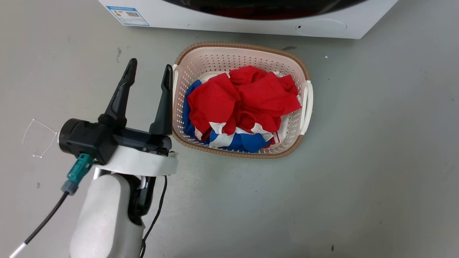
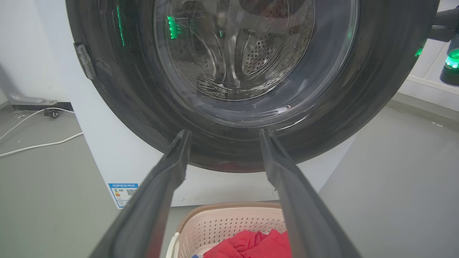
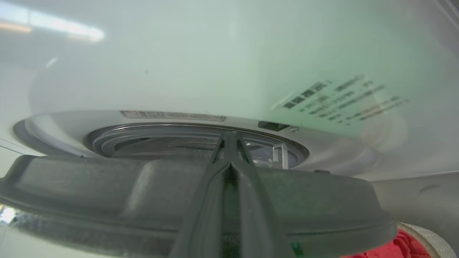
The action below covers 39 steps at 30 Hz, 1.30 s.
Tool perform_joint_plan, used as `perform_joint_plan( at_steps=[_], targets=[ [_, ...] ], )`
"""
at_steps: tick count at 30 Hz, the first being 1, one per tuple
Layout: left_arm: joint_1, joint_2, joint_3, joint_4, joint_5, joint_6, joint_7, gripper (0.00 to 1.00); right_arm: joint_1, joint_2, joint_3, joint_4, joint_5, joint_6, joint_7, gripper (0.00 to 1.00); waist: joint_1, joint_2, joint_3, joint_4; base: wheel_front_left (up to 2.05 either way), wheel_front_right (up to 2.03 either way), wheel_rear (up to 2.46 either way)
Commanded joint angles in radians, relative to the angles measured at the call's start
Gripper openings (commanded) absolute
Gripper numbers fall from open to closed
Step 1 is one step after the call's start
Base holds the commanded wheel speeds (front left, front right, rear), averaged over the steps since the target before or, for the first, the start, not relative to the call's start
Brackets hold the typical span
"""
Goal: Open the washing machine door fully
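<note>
The washing machine door (image 2: 118,96) is a round glossy black ring around a bulging glass window, with the steel drum visible through it. Its lower edge (image 1: 258,10) shows at the top of the head view. My left gripper (image 1: 148,77) hovers open over the floor left of the basket, fingers aimed at the door's lower part, apart from it (image 2: 222,134). In the right wrist view the door's dark rim (image 3: 107,193) lies across the foreground, standing a little off the white machine front. My right gripper (image 3: 229,138) is shut, its fingers reaching over that rim toward the gap.
A beige laundry basket (image 1: 304,96) with red, blue and white clothes (image 1: 244,100) stands on the grey floor just in front of the machine. A small round white flap (image 1: 321,27) sits low on the machine front. White cables (image 2: 39,143) lie left of the machine.
</note>
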<state>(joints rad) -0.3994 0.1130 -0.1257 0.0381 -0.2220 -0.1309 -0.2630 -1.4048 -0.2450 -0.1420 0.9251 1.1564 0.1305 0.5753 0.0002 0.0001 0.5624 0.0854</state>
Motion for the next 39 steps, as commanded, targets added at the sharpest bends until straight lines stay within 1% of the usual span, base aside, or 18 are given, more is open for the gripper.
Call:
perform_joint_plan(
  at_steps=[1, 7, 14, 20, 29, 35, 39],
  targets=[
    [-0.015, -0.001, -0.010, 0.002, 0.002, 0.001, -0.002, 1.00, 0.000, 0.040, 0.012, 0.003, 0.005, 0.000, 0.041, 0.00, -0.0002, -0.0001, 0.001, -0.001, 0.00, 0.00, 0.00],
    [0.000, -0.001, -0.018, 0.012, -0.007, 0.001, -0.002, 1.00, 0.076, 0.049, 0.014, -0.027, 0.020, 0.002, 0.182, 0.00, -0.0002, -0.0001, -0.031, -0.005, 0.00, 0.00, 0.00],
    [0.046, -0.008, -0.013, 0.036, -0.013, 0.001, -0.002, 1.00, 0.192, 0.043, 0.006, -0.077, 0.039, 0.002, 0.338, 0.00, -0.0002, -0.0001, -0.116, -0.020, 0.00, 0.00, 0.00],
    [0.102, 0.007, -0.011, 0.067, -0.012, 0.001, -0.002, 1.00, 0.340, 0.082, 0.021, -0.157, 0.042, 0.002, 0.447, 0.00, -0.0002, -0.0001, -0.214, -0.037, 0.00, 0.00, 0.00],
    [0.202, 0.005, -0.022, 0.115, -0.016, 0.001, -0.002, 1.00, 0.576, 0.147, 0.022, -0.289, 0.054, 0.001, 0.538, 0.00, -0.0002, -0.0001, -0.369, -0.042, 0.00, 0.00, 0.00],
    [0.249, -0.001, -0.034, 0.132, -0.009, 0.002, -0.002, 1.00, 0.703, 0.187, 0.048, -0.381, 0.074, 0.002, 0.575, 0.00, -0.0002, -0.0001, -0.434, -0.033, 0.00, 0.00, 0.00],
    [0.265, -0.004, -0.036, 0.138, -0.007, 0.006, -0.002, 1.00, 0.750, 0.195, 0.075, -0.420, 0.093, 0.002, 0.580, 0.00, -0.0002, -0.0001, -0.455, -0.027, 0.00, 0.00, 0.00]
  ],
)
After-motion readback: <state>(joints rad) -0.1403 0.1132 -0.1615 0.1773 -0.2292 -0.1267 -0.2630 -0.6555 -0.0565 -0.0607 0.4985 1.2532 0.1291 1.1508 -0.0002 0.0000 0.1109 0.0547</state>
